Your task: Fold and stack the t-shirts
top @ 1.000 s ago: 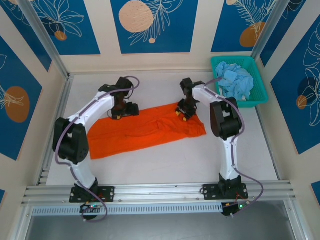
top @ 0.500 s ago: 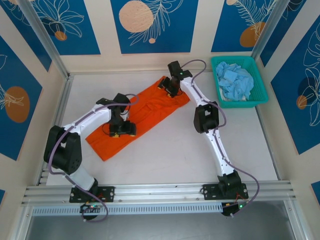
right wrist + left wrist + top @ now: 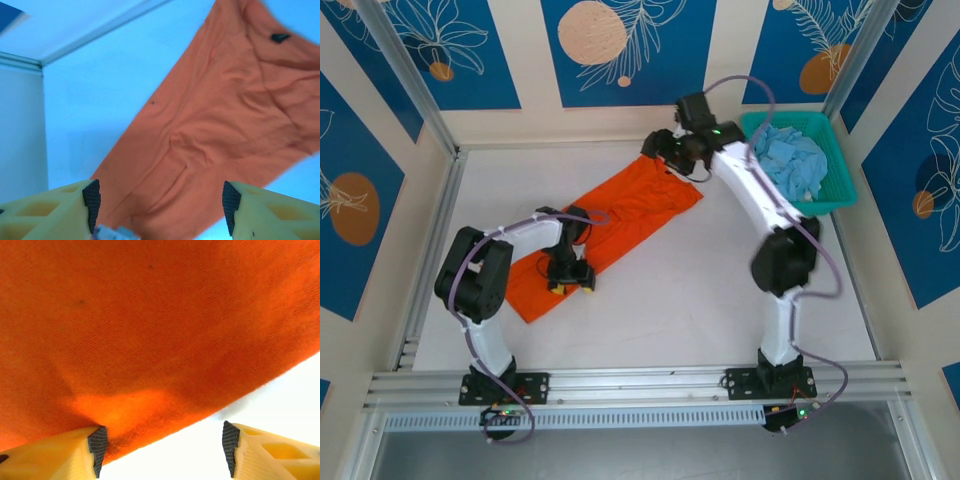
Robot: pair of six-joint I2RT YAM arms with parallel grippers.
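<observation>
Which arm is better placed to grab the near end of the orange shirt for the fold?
Left. The left hand sits low on the shirt at its near edge, open, one finger on the cloth. The right hand is open above the far end, near the basket.

nothing readable out here; a small dark tag [image 3: 280, 37] shows on the orange t-shirt [image 3: 210, 140]; too blurred to make out any lettering on it
</observation>
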